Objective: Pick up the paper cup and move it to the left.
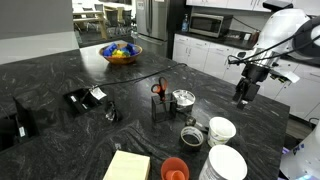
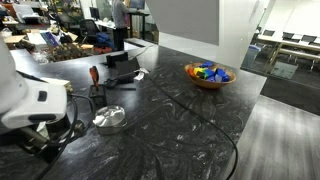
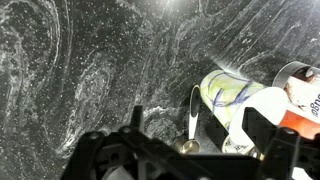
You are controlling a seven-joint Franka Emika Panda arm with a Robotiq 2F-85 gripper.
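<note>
one small white paper cup (image 1: 221,129) with coloured scribbles on its side, round-rimmed and upright, stands on the black veined stone counter (image 1: 60,75), in a cluster of vessels near the arm's end of it. just beside the cup, toward the viewer, stands a larger, wider white container (image 1: 228,163). on the side away from the arm sits a small dark-lined cup (image 1: 190,135), with a round metal vessel (image 1: 183,98) behind it and an orange-red cup (image 1: 175,170) in front. the black two-finger gripper (image 1: 244,96) hangs above the counter beyond the paper cup, apart from it and touching nothing. in the wrist view its jaws stand wide apart and hold nothing; the paper cup can be picked out there. a bowl of coloured pieces (image 1: 122,52) lies well apart across the counter.

risks, as judged: the white container is close and alike in colour, so the fingers could settle on the wrong vessel or clip its rim on the way down. a thin paper wall may buckle under a hard squeeze or tip from a one-sided touch. carrying the cup leftward means passing its crowded neighbours, and a low path could knock them over.
</note>
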